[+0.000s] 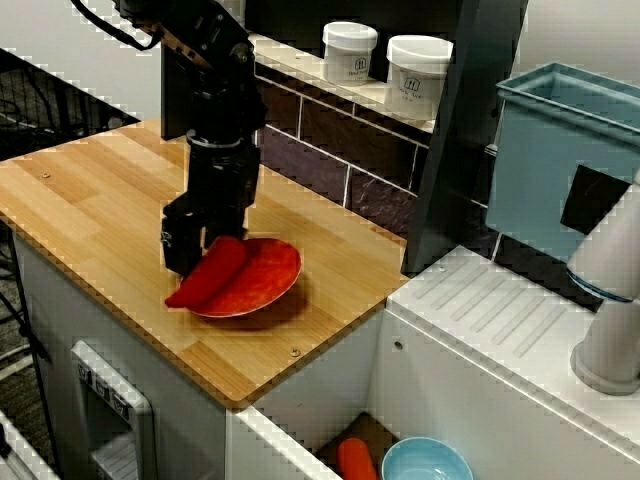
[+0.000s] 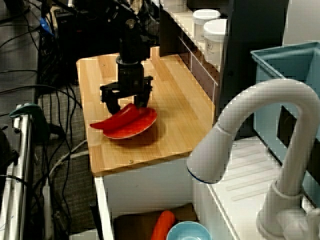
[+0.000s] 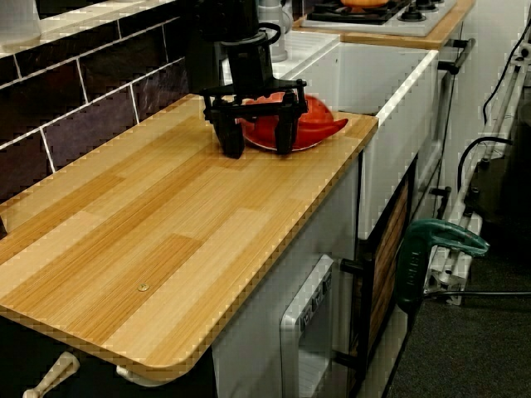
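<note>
A long red pepper lies across a red plate near the sink-side end of the wooden counter. My black gripper hangs straight down over the plate's edge and is open. In the view along the counter, its two fingers stand wide apart just above the wood, in front of the plate and the pepper. In the view from the sink side the gripper straddles the pepper's thick end without closing on it. The plate's rim shows below.
Two white jars stand on the tiled ledge behind. A blue bin, a white faucet and a ribbed drainboard lie right. In the sink sit a blue bowl and an orange carrot.
</note>
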